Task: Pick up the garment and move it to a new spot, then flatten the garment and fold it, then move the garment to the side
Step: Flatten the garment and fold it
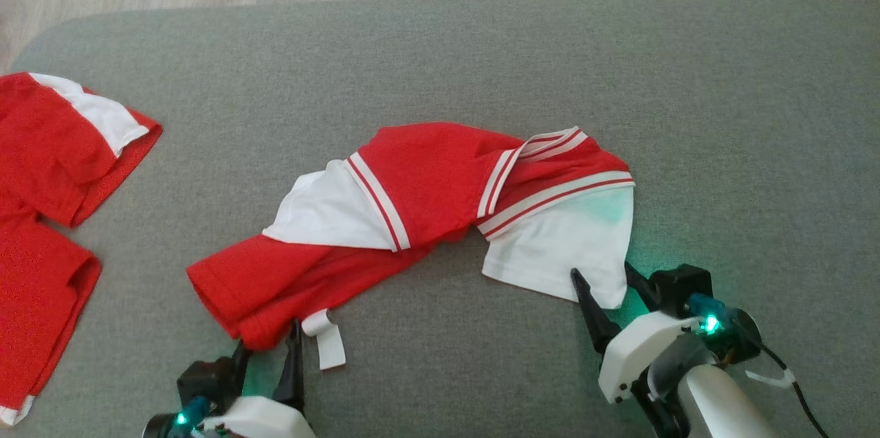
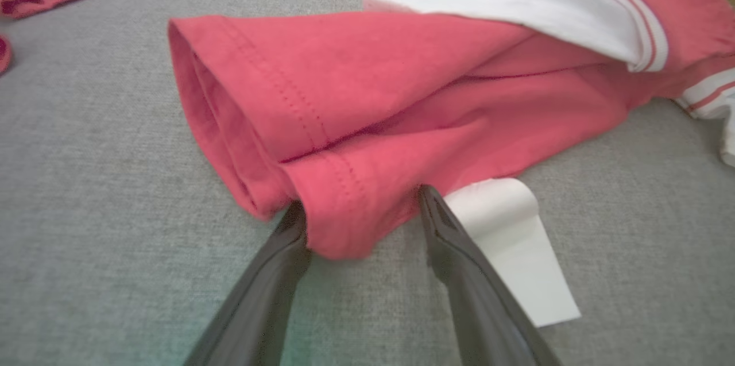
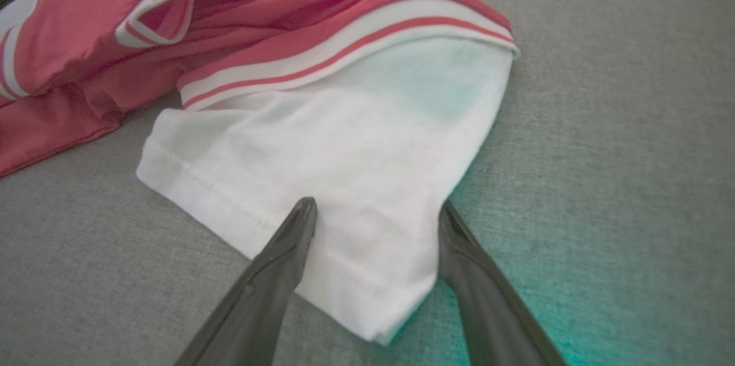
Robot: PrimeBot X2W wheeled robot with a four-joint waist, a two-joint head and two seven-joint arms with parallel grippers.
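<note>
**A:** Is there any writing to read on the garment (image 1: pixel 426 197)?

**B:** None. The red cloth and the white panels are plain. The red-and-white stripes spell nothing.

**A:** What about the white tag (image 2: pixel 517 245) at the red hem?

**B:** It lies curled over, and the face turned up is blank white in the left wrist view. In the head view it is too small to tell more.

**A:** And the other red garment (image 1: pixel 48 170) at the far left?

**B:** No print, number or logo can be read on it.

**A:** The grey cushion (image 1: pixel 481 67) under them?

**B:** Plain weave, no label or lettering in sight.
</note>
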